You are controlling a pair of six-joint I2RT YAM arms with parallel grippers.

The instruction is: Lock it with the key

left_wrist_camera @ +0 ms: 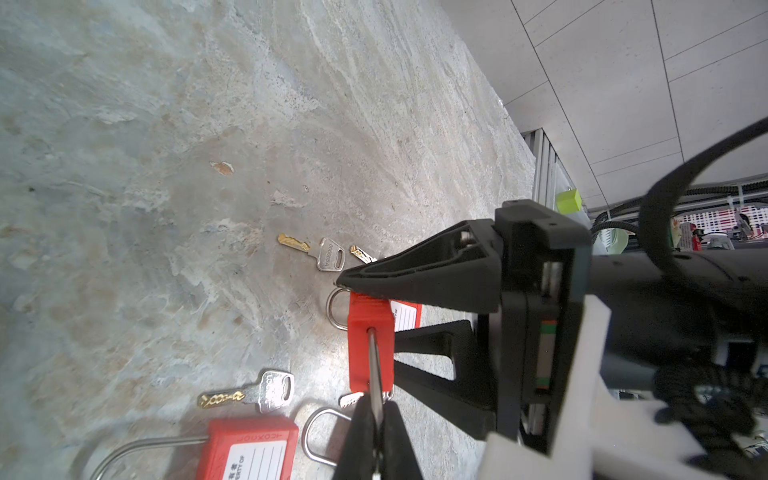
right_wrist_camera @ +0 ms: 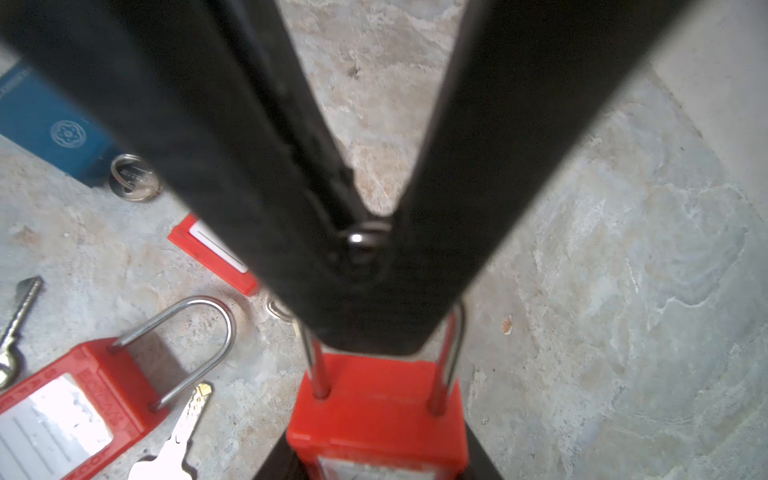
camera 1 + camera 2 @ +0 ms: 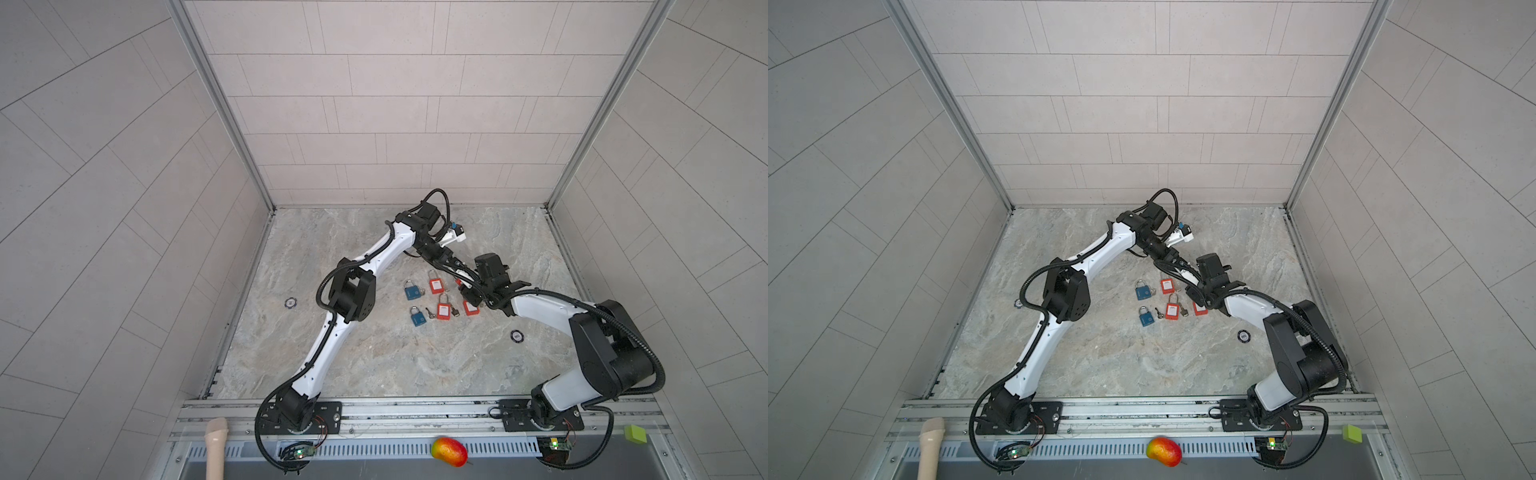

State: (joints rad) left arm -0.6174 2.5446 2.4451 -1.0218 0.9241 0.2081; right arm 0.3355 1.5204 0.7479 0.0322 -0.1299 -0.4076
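The red padlock (image 1: 359,353) is found btw. the two end effectors: keyhole end toward the right end effector, shackle (image 2: 312,365) toward the left end effector. The shackle (image 1: 375,374) is pinched in the left end effector, fingers pressed together on it. The right end effector's fingers are set about the padlock's body, part-way apart; a firm clamp can't be told. Nor can it be told whether the padlock is clear of the counter (image 3: 374,357).

Just left of the right end effector, spare red padlocks (image 3: 444,309) are laid flat, w/ blue padlocks (image 3: 412,293) beyond them and loose keys (image 1: 330,255) scattered btw. Dark round discs (image 3: 516,335) are placed well apart from both end effectors, one per side.

The counter is matt, grey-beige, veined like stone. It is boxed in on three sides by pale tiled walls (image 3: 395,124); an alu rail (image 3: 415,409) w/ both arm bases is run along the open side. Past the rail a red-yellow fruit (image 3: 449,452), a green block (image 3: 636,433) and a beige handle (image 3: 217,444) are seen.

The shackle is shown edge-on by the left wrist view only; both shackle legs entering the body, by the right wrist view only. In both top views the grip is masked by wrists and cables. Fruit and handle are shown in top views only.
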